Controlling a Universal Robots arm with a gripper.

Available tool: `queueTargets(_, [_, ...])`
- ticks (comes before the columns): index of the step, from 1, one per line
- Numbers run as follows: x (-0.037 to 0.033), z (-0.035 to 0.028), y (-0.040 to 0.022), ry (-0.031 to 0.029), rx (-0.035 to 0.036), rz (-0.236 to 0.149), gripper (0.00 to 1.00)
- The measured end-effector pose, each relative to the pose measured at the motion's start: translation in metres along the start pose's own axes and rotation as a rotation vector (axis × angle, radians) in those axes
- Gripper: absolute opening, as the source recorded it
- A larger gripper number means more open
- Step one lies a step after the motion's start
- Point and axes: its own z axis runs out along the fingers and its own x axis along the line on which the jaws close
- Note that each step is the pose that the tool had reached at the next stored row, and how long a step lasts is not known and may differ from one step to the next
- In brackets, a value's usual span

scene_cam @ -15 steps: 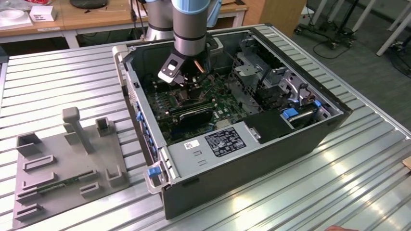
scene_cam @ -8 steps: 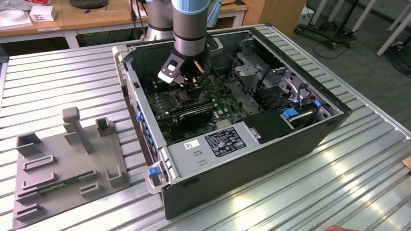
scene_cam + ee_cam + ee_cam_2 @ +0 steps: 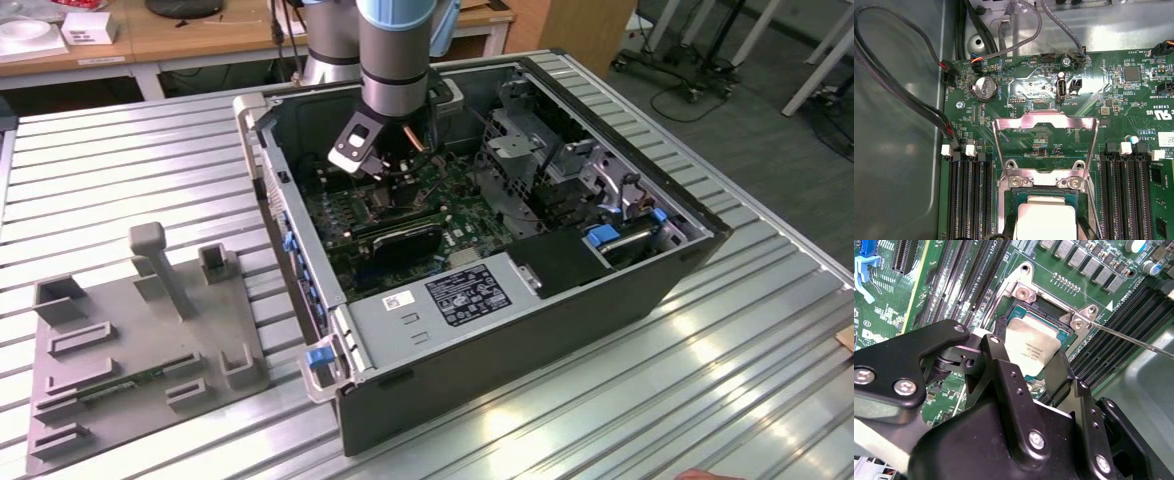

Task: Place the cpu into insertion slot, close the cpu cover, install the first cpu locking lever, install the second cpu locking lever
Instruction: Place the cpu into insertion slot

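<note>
Inside the case (image 3: 561, 300), at eleven o'clock from its middle in the exterior view, my gripper (image 3: 384, 185) hung low over the motherboard (image 3: 461, 195). Second wrist view: jaws clamped the cpu (image 3: 1031, 352), directly above the insertion slot (image 3: 1023, 315). First wrist view: the cpu cover (image 3: 1046, 119) lay swung open.

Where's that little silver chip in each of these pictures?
Exterior view: beneath the gripper, over the motherboard.
Second wrist view: the cpu between the fingers, over the insertion slot.
First wrist view: the cpu beside the hinge of the open cpu cover.
Shared landmark: the green motherboard.
</note>
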Motion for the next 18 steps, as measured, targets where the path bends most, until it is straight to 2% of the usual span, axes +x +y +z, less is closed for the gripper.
queueTargets(18, [-0.0001, 0.0008, -0.0001, 0.0, 0.0, 0.0, 0.54])
